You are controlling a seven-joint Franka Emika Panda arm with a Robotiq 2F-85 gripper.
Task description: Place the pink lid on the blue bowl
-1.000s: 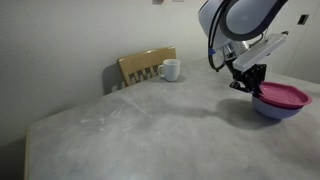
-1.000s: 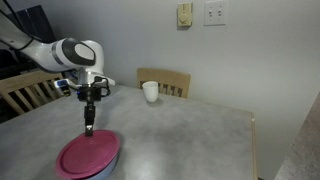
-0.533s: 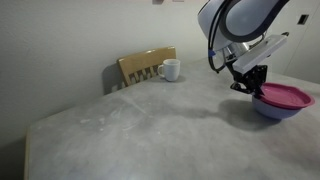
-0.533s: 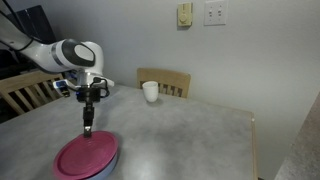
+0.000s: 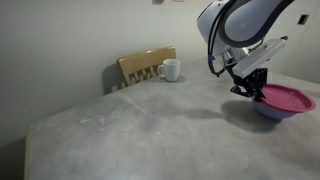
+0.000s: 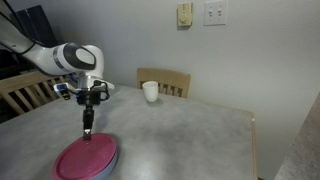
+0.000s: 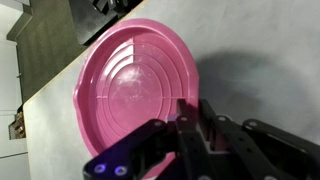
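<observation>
A flat round magenta-pink plastic lid sits on top of a round periwinkle-blue matte bowl, hollow side up, and covers the opening so fully that only a band of blue wall shows below its rim in both exterior views. The bowl stands on a pale grey mottled surface, close to its edge. The robot arm's dark two-fingered pincer points at a slant down at the bowl's rim, on the side facing the middle of the surface. Its fingers are slightly apart with the lid's rim between them. In the wrist view their tips overlap the lid's raised edge, but whether they touch it cannot be told. The lid looks roughly centred on the bowl, perhaps with a slight tilt, which suggests it has been set down and released. The fingers being slightly apart at the rim would suit a nudge to seat the lid squarely, or simply a clear path for lifting away. Well away from the bowl, across the surface by the wall, a white ceramic mug stands in front of a wooden chair back, out of the arm's way and not involved.
</observation>
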